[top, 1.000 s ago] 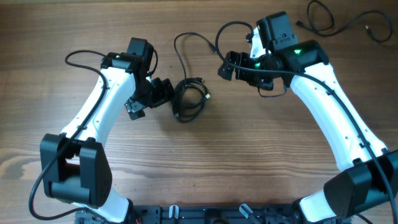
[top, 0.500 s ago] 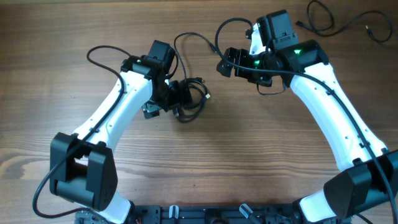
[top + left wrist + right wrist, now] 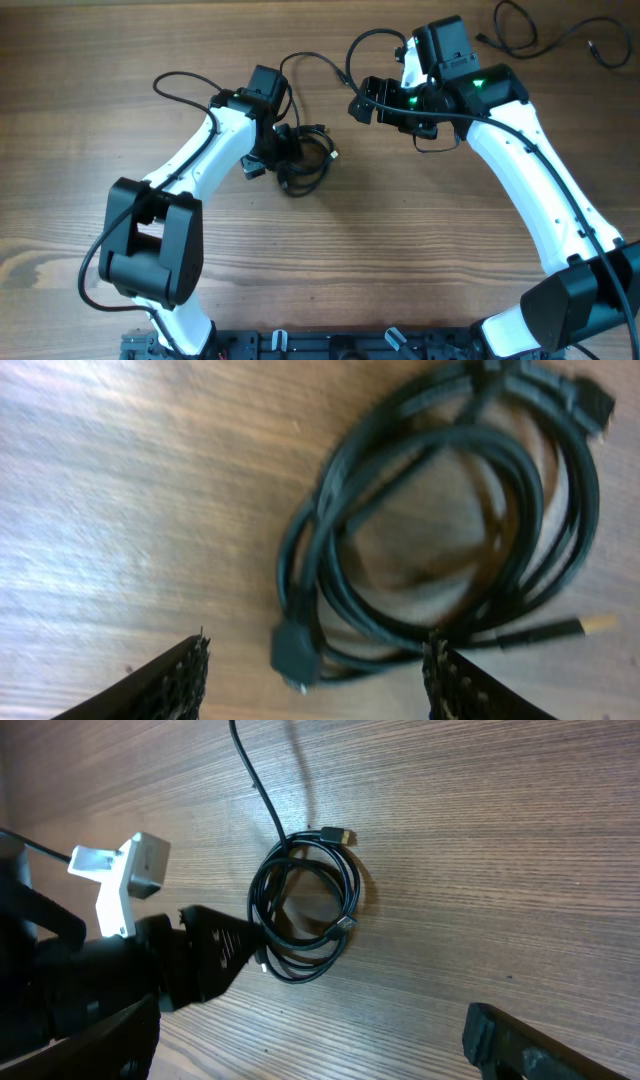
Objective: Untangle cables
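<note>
A brown wooden table fills every view; no wall, floor or window shows. Its grain runs side to side in the overhead view. In the left wrist view, soft light leaves a pale sheen on the wood.

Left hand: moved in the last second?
Yes. Overhead, the left hand shifted toward image right, to over the left edge of the cable coil, which stayed put.

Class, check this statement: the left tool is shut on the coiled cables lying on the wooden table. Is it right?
No. The left tool is open, its fingers wide apart and clamping nothing, as the left wrist view shows. The coiled cables do lie on the wooden table.
</note>
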`<state>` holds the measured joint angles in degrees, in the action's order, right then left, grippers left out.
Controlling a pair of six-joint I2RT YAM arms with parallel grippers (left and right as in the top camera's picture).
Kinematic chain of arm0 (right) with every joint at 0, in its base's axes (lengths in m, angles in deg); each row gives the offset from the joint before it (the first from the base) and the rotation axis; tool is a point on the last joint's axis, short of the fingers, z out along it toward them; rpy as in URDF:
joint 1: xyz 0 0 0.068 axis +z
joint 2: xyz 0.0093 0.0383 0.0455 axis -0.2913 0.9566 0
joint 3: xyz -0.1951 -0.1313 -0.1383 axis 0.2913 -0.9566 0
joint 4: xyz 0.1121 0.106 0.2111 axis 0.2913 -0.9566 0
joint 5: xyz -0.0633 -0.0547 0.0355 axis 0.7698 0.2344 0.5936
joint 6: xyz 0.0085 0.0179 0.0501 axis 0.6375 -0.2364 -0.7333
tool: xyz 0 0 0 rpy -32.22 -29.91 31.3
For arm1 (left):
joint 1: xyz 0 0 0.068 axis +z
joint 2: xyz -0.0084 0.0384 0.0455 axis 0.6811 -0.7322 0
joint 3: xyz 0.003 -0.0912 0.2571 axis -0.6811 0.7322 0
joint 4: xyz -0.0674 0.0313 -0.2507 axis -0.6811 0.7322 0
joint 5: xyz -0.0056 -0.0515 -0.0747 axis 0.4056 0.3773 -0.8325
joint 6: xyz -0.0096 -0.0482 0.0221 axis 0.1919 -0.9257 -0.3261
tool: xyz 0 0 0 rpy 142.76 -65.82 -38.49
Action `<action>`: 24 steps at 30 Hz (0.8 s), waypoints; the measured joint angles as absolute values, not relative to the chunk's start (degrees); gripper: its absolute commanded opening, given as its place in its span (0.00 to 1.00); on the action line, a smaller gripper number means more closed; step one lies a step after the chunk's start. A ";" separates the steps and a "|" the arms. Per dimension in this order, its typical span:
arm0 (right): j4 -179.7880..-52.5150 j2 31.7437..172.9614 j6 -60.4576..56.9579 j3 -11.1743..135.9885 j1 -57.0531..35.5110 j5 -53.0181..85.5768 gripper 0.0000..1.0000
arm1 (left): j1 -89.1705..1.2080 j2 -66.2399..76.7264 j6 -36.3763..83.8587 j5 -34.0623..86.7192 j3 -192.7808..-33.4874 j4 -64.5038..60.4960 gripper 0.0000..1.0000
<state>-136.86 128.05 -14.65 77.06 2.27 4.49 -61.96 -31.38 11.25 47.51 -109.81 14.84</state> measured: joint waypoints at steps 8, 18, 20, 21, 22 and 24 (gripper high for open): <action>-136.86 128.05 -14.65 77.06 2.27 4.49 1.00 | -61.19 -32.30 11.97 49.19 -109.70 7.56 0.62; -136.86 128.05 -14.65 77.06 2.27 4.49 1.00 | -61.19 -35.92 12.89 53.19 -109.70 3.01 0.76; -136.86 128.05 -14.65 77.06 2.27 4.49 1.00 | -61.39 -35.92 12.95 53.47 -109.66 4.30 0.71; -136.86 128.05 -14.65 77.06 2.27 4.49 1.00 | -61.59 -35.95 12.95 53.63 -109.57 4.52 0.74; -136.86 128.05 -14.65 77.06 2.27 4.49 1.00 | -62.00 -35.95 12.98 53.69 -109.27 4.48 0.84; -136.86 128.05 -14.65 77.06 2.27 4.49 1.00 | -63.07 -35.95 12.78 53.69 -108.46 4.50 0.84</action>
<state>-136.86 128.05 -14.65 77.06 2.27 4.49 -63.07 -35.95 12.78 53.69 -108.46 4.50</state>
